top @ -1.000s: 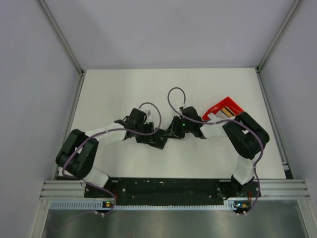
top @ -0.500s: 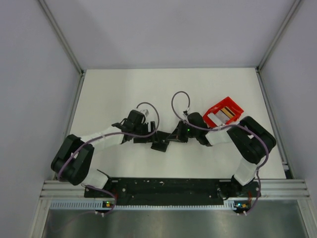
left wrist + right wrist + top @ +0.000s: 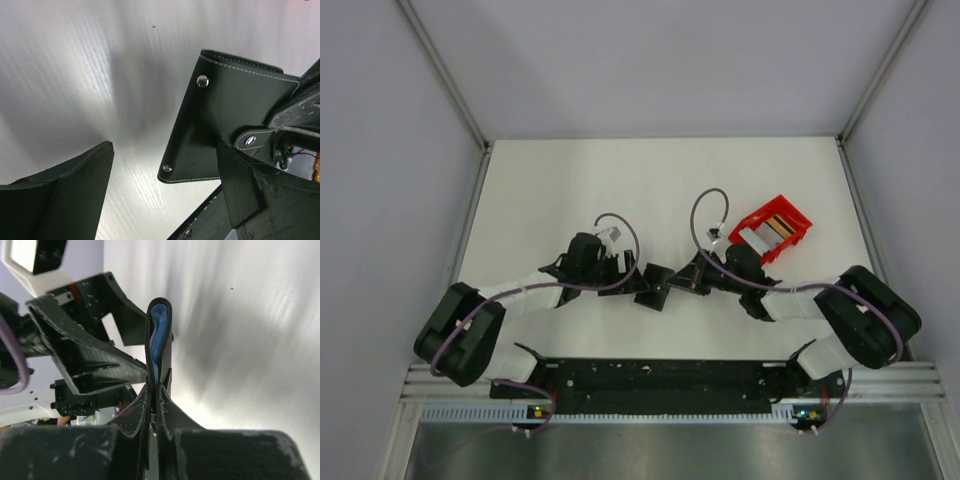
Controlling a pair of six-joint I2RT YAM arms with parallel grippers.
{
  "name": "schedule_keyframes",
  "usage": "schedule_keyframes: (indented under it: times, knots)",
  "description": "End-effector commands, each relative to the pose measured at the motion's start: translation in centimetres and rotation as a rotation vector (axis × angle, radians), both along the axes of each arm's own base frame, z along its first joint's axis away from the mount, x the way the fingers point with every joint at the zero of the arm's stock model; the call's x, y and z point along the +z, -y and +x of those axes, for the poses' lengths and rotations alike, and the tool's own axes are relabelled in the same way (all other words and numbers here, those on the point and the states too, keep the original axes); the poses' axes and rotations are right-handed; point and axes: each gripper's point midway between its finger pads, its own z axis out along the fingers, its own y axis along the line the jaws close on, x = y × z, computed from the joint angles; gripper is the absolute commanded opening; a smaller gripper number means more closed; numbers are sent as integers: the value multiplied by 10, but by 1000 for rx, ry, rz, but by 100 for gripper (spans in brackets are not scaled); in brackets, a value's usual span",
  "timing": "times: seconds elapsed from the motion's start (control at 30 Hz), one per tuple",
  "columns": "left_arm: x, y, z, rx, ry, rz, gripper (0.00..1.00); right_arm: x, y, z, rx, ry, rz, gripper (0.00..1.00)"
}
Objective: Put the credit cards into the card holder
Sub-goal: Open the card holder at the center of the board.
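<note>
The black card holder [image 3: 655, 287] hangs just above the table's middle, pinched edge-on in my shut right gripper [image 3: 678, 286]. In the right wrist view its pale blue inner face [image 3: 159, 335] shows between the black covers, above the gripper [image 3: 155, 400]. My left gripper [image 3: 632, 280] is open right beside it. In the left wrist view the stitched, riveted holder [image 3: 225, 115] stands by the right finger [image 3: 240, 185], and the left finger [image 3: 60, 200] is well apart. The credit cards [image 3: 766, 232], pale, tan and dark, lie in the red tray [image 3: 796, 222].
The red shallow tray sits at the right rear of the white table, behind my right arm. Metal frame posts [image 3: 470, 135] and grey walls close in the table on the left, right and back. Purple cables loop above both wrists.
My right arm has lifted and moved off the red tray, carrying the card holder a little nearer and to the right. The left gripper followed it, staying beside the holder.
</note>
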Motion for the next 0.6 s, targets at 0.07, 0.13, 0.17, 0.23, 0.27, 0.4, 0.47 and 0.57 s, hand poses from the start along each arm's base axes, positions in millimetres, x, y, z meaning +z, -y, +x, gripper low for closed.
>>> schedule_keyframes:
  times: [0.07, 0.13, 0.17, 0.23, 0.27, 0.4, 0.47, 0.57]
  knots:
    - [50, 31, -12, -137, 122, -296, 86, 53, -5, 6, -15, 156, 113, 0]
    - [58, 35, -16, -158, 138, -343, 85, 56, -4, 6, -17, 164, 113, 0]
    - [61, 36, -18, -169, 142, -364, 84, 57, -4, 6, -17, 167, 114, 0]
    - [68, 37, -21, -187, 158, -391, 81, 56, -3, 6, -20, 167, 104, 0]
    - [71, 38, -22, -190, 162, -405, 79, 57, -2, 5, -18, 169, 105, 0]
    - [83, 37, -24, -194, 199, -422, 68, 56, 0, 5, -27, 165, 98, 0]
    - [84, 34, -22, -178, 208, -410, 62, 56, 1, 5, -33, 162, 95, 0]
    - [83, 32, -20, -168, 213, -385, 42, 53, 3, 6, -42, 163, 70, 0]
